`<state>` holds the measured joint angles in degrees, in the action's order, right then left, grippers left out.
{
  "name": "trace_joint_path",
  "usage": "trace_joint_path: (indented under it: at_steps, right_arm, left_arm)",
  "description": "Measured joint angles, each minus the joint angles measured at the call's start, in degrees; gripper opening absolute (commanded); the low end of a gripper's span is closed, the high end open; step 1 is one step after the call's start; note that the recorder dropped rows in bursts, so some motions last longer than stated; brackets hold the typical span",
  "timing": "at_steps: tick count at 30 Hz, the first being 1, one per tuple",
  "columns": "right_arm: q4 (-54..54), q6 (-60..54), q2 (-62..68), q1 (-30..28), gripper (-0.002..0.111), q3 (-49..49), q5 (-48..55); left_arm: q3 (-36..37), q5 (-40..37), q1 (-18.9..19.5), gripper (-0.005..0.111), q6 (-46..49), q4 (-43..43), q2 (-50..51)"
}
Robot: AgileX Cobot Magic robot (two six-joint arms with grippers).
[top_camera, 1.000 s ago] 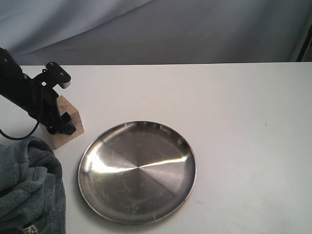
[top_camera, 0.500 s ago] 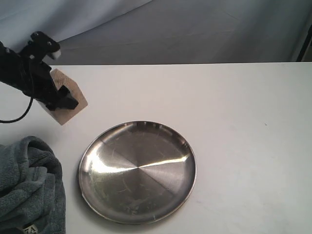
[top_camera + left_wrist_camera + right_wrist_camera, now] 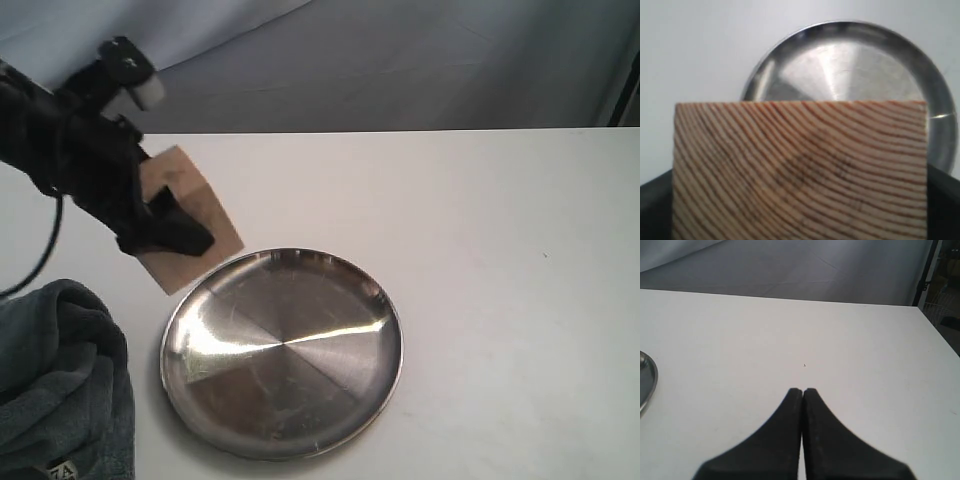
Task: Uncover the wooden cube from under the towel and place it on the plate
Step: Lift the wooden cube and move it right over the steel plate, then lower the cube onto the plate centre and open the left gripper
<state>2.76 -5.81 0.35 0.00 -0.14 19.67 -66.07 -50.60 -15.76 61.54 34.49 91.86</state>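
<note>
The wooden cube (image 3: 195,225) hangs tilted in the air just left of the plate's far-left rim, with my left gripper (image 3: 170,228) shut on it. Its grain rings fill the left wrist view, where the dark fingers show at both sides of the wooden cube (image 3: 800,170), and the plate (image 3: 850,65) lies beyond it. The steel plate (image 3: 283,352) sits on the white table with nothing on it. The blue-grey towel (image 3: 55,390) is bunched at the near left corner. My right gripper (image 3: 802,390) is shut on nothing above bare table; it does not show in the exterior view.
The plate's rim (image 3: 646,377) shows at the edge of the right wrist view. The white table (image 3: 500,260) stretches to the right of the plate. A grey backdrop (image 3: 400,60) hangs behind the table.
My left gripper lifted the cube off the table at the far left and has carried it right and nearer, up to the plate's rim. The towel and plate have not moved.
</note>
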Motion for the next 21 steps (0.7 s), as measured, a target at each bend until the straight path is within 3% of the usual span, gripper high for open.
trace_joint_path:
  at_steps: [4, 7, 21]
  right_arm:
    - [0.0, 0.0, 0.0, 0.0, 0.0, 0.0, 0.0]
    - [0.0, 0.0, 0.0, 0.0, 0.0, 0.0, 0.0]
    - [0.0, 0.0, 0.0, 0.0, 0.0, 0.0, 0.0]
  left_arm:
    - [3.0, 8.6, -10.2, 0.0, 0.0, -0.1, 0.2]
    - [3.7, 13.8, -15.0, 0.0, -1.9, 0.1, 2.1]
    - [3.9, 20.6, -19.2, 0.0, -6.6, 0.1, 16.2]
